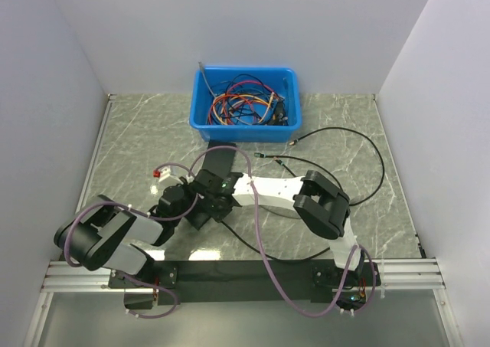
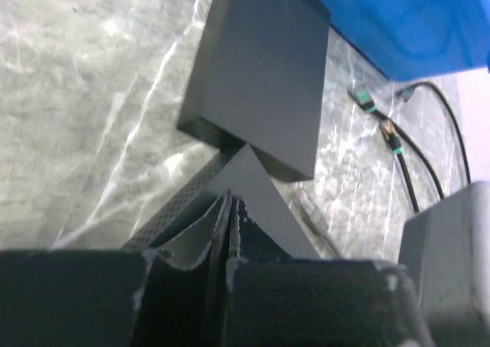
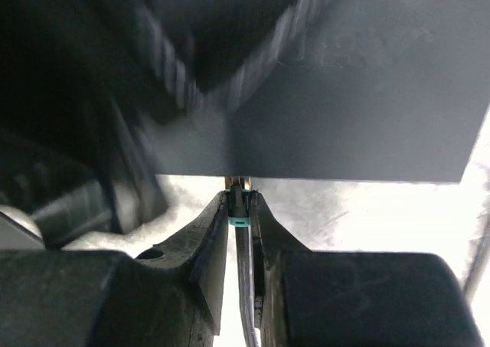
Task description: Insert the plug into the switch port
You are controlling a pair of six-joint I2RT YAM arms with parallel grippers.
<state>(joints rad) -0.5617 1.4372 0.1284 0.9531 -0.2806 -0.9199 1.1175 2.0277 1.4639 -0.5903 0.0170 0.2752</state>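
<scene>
Green-booted cable plug (image 3: 240, 218), clenched in my right pincer (image 3: 240, 203) at frame centre, meets the dark grey switch box (image 3: 360, 94). Insertion step, I judge: next, let go of the plug. My left pincer (image 2: 230, 218) seems closed beside the box.

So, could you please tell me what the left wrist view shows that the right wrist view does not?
Only the left wrist view shows the blue bin and the loose cable plugs lying on the marble table. Only the right wrist view shows the right gripper shut on the green-booted plug, whose tip is at the edge of the black switch. Both views show that switch.
</scene>
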